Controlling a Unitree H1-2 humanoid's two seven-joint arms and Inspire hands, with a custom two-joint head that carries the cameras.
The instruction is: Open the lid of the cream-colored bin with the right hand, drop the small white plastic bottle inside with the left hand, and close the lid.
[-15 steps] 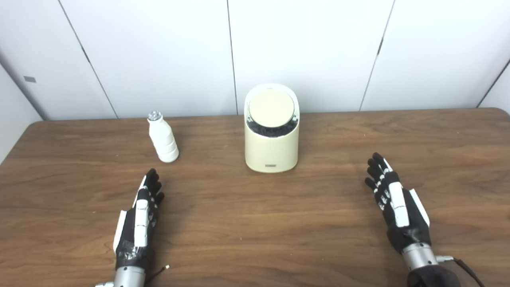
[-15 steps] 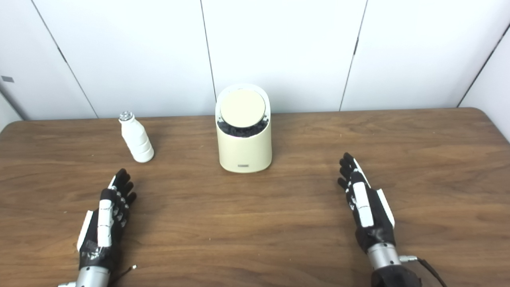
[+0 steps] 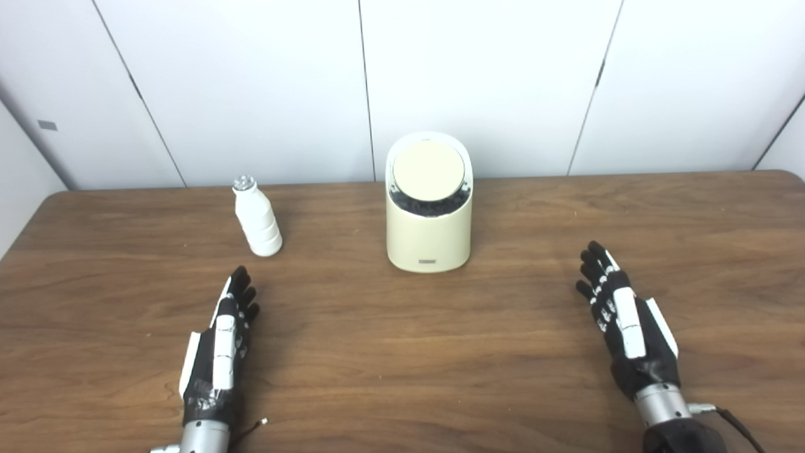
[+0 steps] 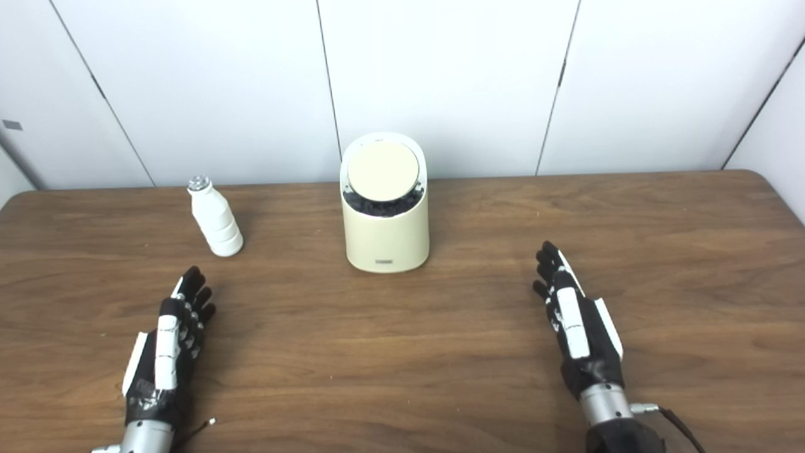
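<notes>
Bin [image 3: 429,229] in cream is seen in the left eye view standing upright on the wooden counter [image 3: 402,352] near its far edge, with its round lid [image 3: 429,170] shut. A small white bottle [image 3: 257,218] is stood upright well to its left. In the right eye view, the left hand [image 4: 168,343] is held empty just short of the bottle, fingers straight and apart; the right hand [image 4: 575,324] is likewise spread and empty, well apart from the bin on its right
</notes>
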